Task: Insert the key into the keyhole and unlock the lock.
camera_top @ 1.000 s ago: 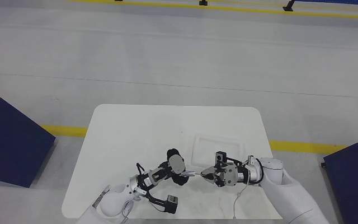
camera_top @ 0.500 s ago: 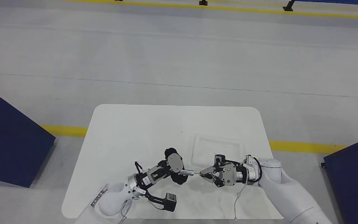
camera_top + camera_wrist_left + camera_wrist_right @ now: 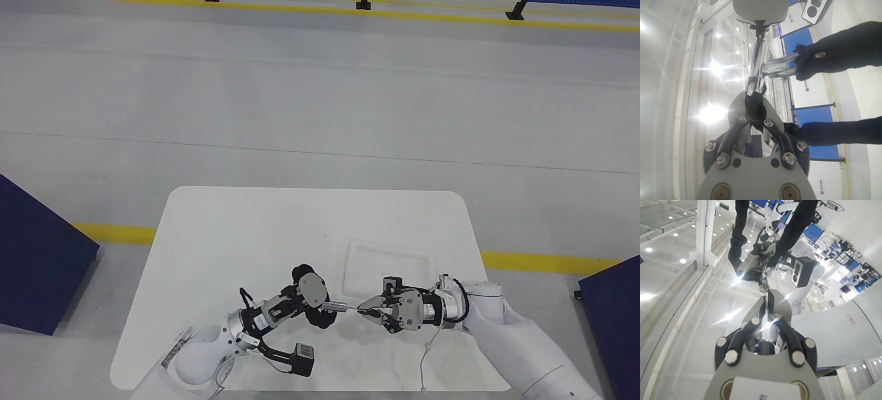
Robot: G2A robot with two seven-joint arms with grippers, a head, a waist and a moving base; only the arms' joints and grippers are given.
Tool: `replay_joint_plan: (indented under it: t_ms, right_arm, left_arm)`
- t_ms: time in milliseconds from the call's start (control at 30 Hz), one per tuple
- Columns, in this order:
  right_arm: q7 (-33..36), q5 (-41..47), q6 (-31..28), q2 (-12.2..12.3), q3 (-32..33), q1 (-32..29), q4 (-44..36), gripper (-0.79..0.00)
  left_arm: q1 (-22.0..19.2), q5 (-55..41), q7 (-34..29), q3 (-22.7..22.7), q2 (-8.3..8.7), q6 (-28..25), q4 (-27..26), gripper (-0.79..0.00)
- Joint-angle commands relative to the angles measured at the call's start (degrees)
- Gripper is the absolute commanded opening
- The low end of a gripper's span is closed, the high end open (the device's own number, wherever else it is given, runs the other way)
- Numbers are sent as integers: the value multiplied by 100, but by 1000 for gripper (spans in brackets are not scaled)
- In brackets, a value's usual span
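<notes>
Key pinched by its head in narrow right gripper, tip at keyhole of lock, itself clamped in left gripper above near table edge. Likely light, stiff, slippery metal; best held flat at head, turned gently.

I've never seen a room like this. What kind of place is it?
Probably a big robot test hall: a wide grey floor with yellow lines, blue screens beside the table, and rows of ceiling lights.

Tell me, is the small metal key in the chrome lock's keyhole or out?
In, at least partly: the small metal key runs into the shiny chrome lock; depth unclear.
</notes>
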Motion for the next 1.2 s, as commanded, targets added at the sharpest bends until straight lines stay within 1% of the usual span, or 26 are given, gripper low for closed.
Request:
replay_joint_plan:
  t_ms: [0, 167, 233, 400, 867, 1167]
  right_arm:
    - [-1, 0, 1, 0, 0, 0, 0, -785]
    - [-1, 0, 1, 0, 0, 0, 0, -785]
    - [-157, 58, -28, -11, 13, -58, -56, -785]
    - [-352, 339, 351, -16, 82, -145, -137, -785]
    - [-1138, 1269, 1137, 25, 158, -189, -172, -785]
    - [-1142, 1203, 1141, 32, 196, -191, -190, -785]
  left_arm:
    - [-9, 0, -31, 26, 15, -5, 0, -785]
    - [-37, 0, -93, 81, 47, 2, 2, -785]
    - [-40, 0, -133, 101, 57, 2, 1, -785]
    - [-63, 0, -179, 141, 85, 9, 0, -785]
    - [-116, 0, -296, 248, 151, 12, 5, -785]
    - [-166, 0, -362, 333, 183, -12, 31, -785]
